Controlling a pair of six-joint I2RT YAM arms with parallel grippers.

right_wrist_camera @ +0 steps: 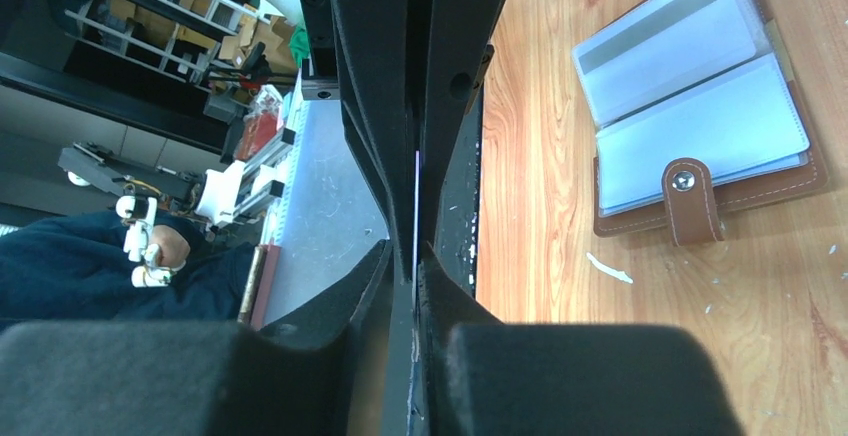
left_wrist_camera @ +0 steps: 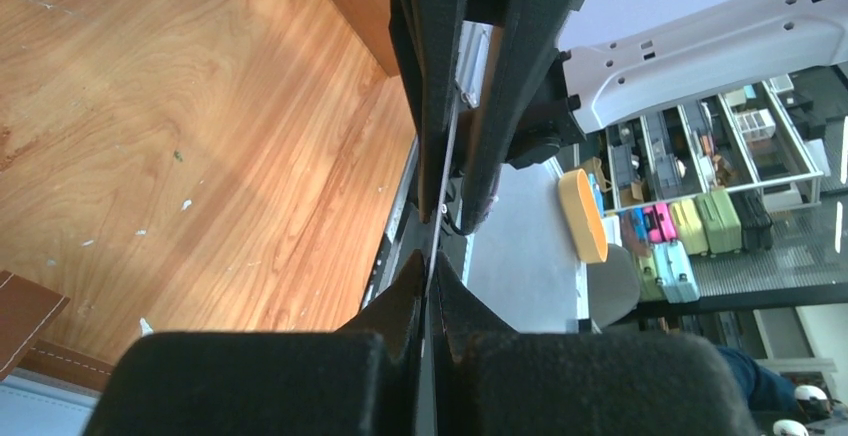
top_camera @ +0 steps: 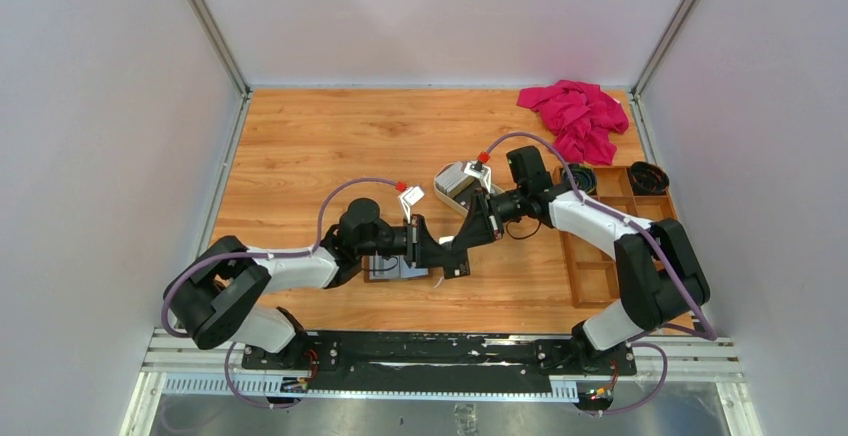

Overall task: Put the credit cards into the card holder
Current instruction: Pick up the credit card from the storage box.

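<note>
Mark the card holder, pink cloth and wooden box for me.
card holder [right_wrist_camera: 690, 126]: right wrist view, clear inner sleeve.
pink cloth [top_camera: 578, 116]: top view, middle folds.
wooden box [top_camera: 592, 278]: top view, near bare compartment.

The wooden table [top_camera: 300, 156] carries a brown card holder [right_wrist_camera: 700, 126] lying open near its front edge, a cream tray [top_camera: 447, 184] toward the middle, a wooden compartment box [top_camera: 595, 281] along the right edge, and a crumpled pink cloth [top_camera: 578, 116] in the far right corner.

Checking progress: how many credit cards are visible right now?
2. A pinched card, edge-on between left pincer and right pincer; a sleeved card in the card holder's upper pocket. More may hide in the tin tray.
</note>
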